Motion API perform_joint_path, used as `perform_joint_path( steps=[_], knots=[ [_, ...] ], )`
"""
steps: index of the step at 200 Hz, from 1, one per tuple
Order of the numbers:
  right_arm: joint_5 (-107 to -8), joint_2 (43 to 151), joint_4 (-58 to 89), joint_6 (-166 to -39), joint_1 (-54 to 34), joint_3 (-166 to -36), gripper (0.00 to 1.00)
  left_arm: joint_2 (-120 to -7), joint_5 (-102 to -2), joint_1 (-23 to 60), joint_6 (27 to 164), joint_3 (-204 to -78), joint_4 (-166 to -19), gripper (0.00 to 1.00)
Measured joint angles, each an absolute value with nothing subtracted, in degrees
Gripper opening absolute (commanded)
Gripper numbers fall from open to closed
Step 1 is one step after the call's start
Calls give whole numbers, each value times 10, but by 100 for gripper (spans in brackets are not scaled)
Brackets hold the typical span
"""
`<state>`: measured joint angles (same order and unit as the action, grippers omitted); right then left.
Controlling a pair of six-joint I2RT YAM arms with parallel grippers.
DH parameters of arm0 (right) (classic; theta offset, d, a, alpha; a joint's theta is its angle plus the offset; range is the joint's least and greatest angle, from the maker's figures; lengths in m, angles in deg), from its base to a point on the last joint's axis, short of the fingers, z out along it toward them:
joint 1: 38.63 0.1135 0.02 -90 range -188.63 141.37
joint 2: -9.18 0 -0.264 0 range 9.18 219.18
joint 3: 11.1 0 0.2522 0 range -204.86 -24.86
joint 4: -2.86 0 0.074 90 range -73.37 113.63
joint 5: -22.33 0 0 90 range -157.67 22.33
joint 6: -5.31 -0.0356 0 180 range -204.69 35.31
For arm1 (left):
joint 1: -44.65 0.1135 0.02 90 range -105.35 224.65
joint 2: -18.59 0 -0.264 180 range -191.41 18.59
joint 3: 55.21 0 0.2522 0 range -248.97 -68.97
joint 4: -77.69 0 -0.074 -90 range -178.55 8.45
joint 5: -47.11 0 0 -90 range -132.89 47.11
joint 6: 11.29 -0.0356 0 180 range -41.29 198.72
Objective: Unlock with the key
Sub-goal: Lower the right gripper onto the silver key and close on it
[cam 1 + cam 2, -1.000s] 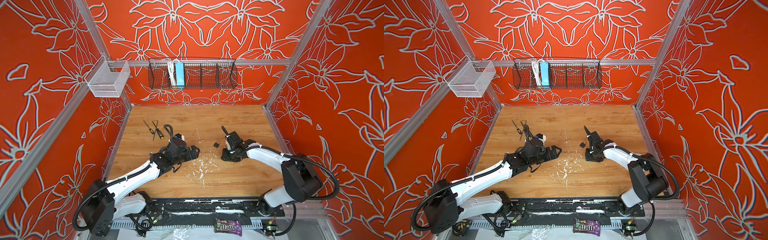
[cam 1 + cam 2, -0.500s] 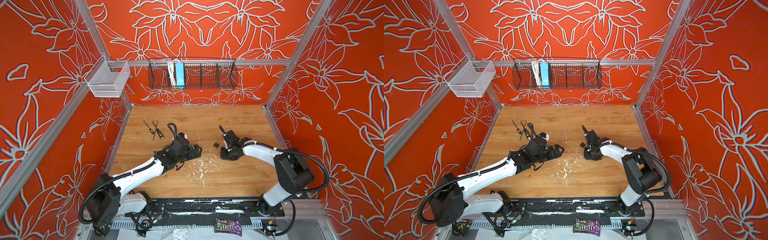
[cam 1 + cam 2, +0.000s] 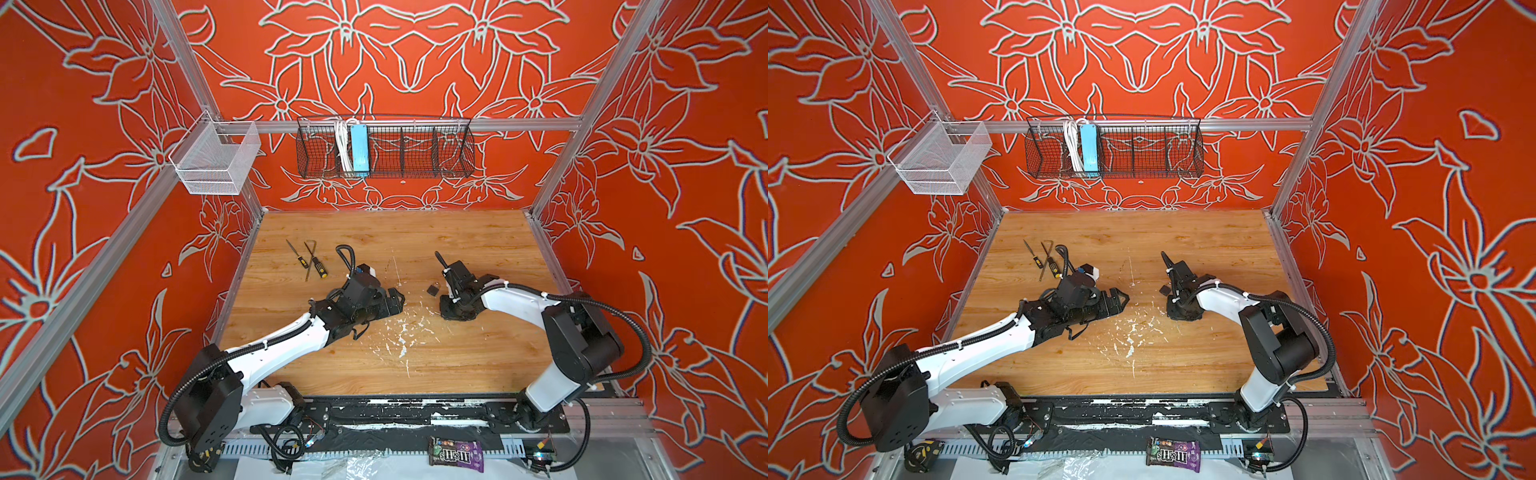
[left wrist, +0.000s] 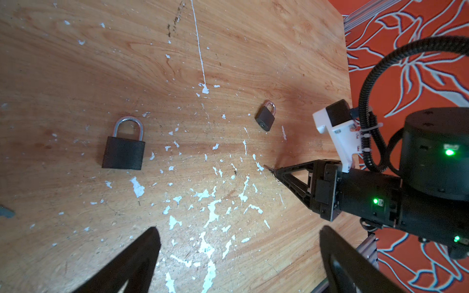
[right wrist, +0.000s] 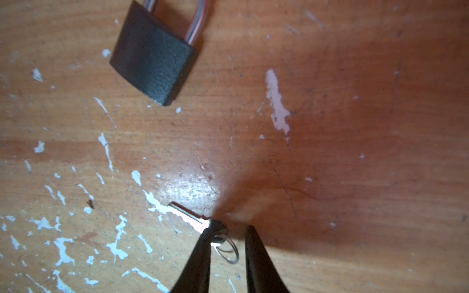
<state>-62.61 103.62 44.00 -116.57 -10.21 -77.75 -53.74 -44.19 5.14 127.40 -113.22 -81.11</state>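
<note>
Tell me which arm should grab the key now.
Right. Its fingers straddle the head of the key, with only a small gap left to close. The left gripper is wide open but stands well apart from the key, so it would have to travel over.

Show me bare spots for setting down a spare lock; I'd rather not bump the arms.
Free: the table's back strip between the screwdrivers and the right wall, and the front strip between the paint flecks and the black rail. Crowded: the middle, where left claw, right claw, key and padlock cluster.
</note>
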Motion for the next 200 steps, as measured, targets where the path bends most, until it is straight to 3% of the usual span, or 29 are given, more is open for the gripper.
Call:
perform_joint_path(
  steps=[167, 200],
  knots=[
    [-640, 1039, 438, -1154, -84, -785, 1, -544, -444, 51, 1281, -1136, -805, 97],
    [-637, 1039, 437, -1154, -84, -785, 0, -544, -454, 51, 1298, -1136, -806, 97]
  ],
)
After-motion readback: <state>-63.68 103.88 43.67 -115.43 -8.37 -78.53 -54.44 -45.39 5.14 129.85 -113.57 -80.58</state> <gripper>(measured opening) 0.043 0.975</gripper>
